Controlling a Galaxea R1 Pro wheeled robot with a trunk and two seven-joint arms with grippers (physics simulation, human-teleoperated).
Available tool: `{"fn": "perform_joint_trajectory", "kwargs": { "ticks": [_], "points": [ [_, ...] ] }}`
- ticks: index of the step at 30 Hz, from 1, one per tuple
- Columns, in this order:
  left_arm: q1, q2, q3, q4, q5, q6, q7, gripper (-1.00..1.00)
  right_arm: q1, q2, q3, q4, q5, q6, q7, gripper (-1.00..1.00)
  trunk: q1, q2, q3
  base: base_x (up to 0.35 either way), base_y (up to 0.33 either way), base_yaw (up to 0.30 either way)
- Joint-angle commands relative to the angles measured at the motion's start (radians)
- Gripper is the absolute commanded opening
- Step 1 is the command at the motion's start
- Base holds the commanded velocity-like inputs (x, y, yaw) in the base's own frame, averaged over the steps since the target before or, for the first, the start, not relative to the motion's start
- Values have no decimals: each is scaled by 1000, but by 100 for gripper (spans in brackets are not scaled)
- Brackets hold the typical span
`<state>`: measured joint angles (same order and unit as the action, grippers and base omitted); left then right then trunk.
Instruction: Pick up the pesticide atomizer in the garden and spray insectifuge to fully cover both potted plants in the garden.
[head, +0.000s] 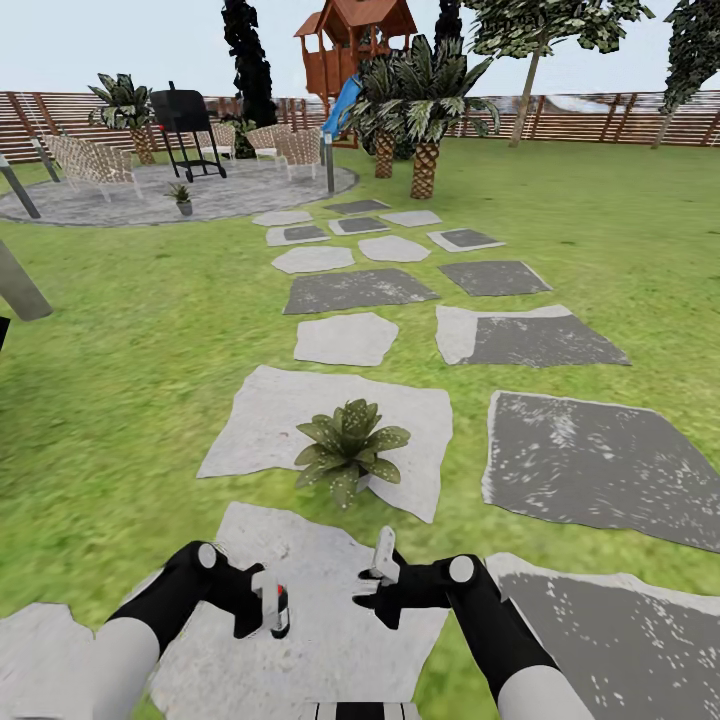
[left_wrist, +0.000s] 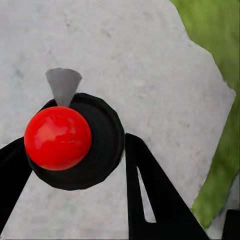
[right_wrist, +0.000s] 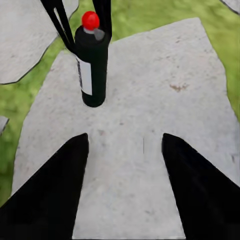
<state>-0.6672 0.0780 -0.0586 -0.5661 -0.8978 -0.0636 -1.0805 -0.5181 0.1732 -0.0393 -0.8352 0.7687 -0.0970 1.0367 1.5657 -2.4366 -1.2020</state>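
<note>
atomizer (right_wrist: 92, 65): black, red cap | stepping stone (right_wrist: 150, 100): pale grey | lawn (head: 120, 380): green

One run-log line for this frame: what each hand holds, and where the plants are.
left hand: shut on pesticide atomizer, above stepping stone | right hand: open, empty | potted plant: just ahead on stone | second potted plant: far patio

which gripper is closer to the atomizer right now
Left. The left gripper has its fingers on either side of the pesticide atomizer. The right gripper hangs open off to its side, apart from the bottle.
</note>
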Motion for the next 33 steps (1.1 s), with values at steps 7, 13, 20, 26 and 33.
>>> {"fn": "perform_joint_trajectory", "kwargs": {
  "ticks": [7,13,20,26,33],
  "points": [
    [3,105,61,13,13,7,117,-100,0,1,-19,34,14,-16,-43,100,0,0,-1,0,0,0],
    [123,99,421,84,105,-4,533,-100,5,-165,-353,299,13,-89,-436,100,0,0,-1,0,0,0],
    [227,100,666,191,380,-220,814,-100,49,-204,-743,430,15,-304,-1022,100,0,0,-1,0,0,0],
    [311,106,686,223,444,-323,901,-100,124,-205,-876,432,-41,-470,-1071,100,0,0,-1,0,0,0],
    [323,105,686,251,450,-326,915,-100,127,-201,-887,476,-42,-476,-1072,100,0,0,-1,0,0,0]
  ]
}}
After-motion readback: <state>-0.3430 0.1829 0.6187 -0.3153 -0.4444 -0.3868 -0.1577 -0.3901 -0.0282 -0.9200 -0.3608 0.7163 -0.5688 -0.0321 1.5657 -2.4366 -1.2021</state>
